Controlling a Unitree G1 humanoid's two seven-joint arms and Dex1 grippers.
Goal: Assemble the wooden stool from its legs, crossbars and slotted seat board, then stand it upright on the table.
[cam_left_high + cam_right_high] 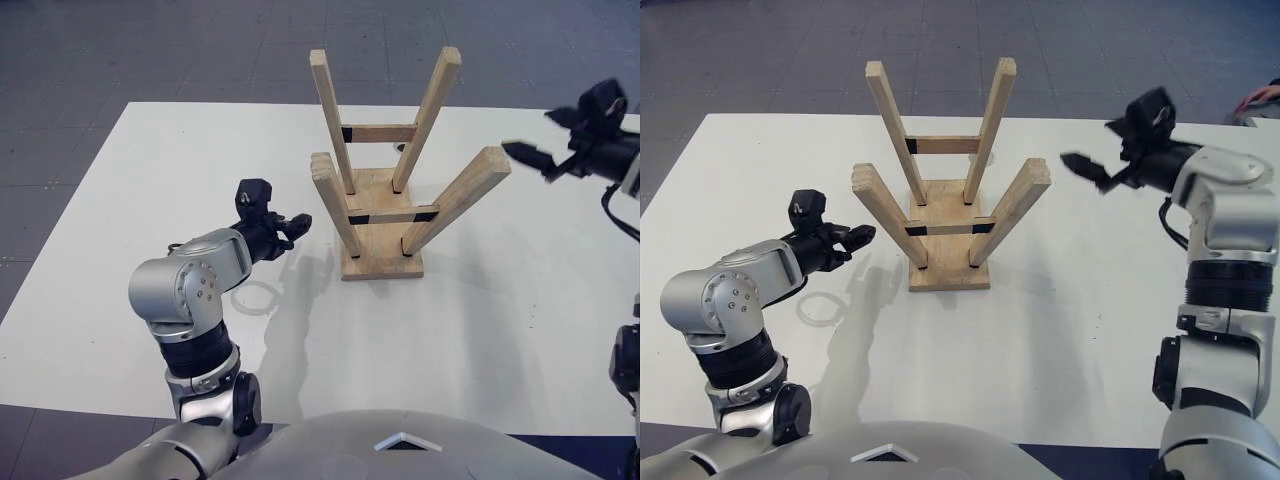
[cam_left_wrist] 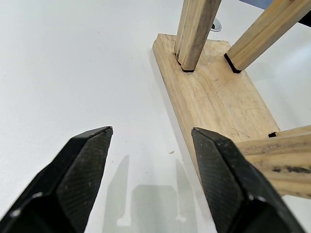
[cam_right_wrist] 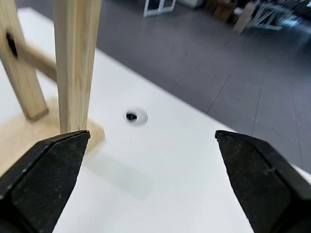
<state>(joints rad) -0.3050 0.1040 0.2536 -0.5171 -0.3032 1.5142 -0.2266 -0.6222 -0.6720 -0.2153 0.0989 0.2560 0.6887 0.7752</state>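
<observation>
Four legs (image 1: pixel 430 110) point up from the stool (image 1: pixel 378 240), seat-down on the tabletop (image 1: pixel 150 200), my left claw (image 1: pixel 300 224) and right claw (image 1: pixel 526 160) open and empty either side — I judge it light, stiff, maybe loose-jointed, so I'd grip legs low by a crossbar (image 1: pixel 392 214).

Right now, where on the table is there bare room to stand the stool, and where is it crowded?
Bare: the table between the stool and its near edge; also the far-left corner. Crowded: where the seat board lies.

The black two-fingered left gripper (image 2: pixel 151 131), partly open, hovers beside the flat pale wooden seat board (image 2: pixel 214 102); square wooden legs (image 2: pixel 194 29) rise from it.
</observation>
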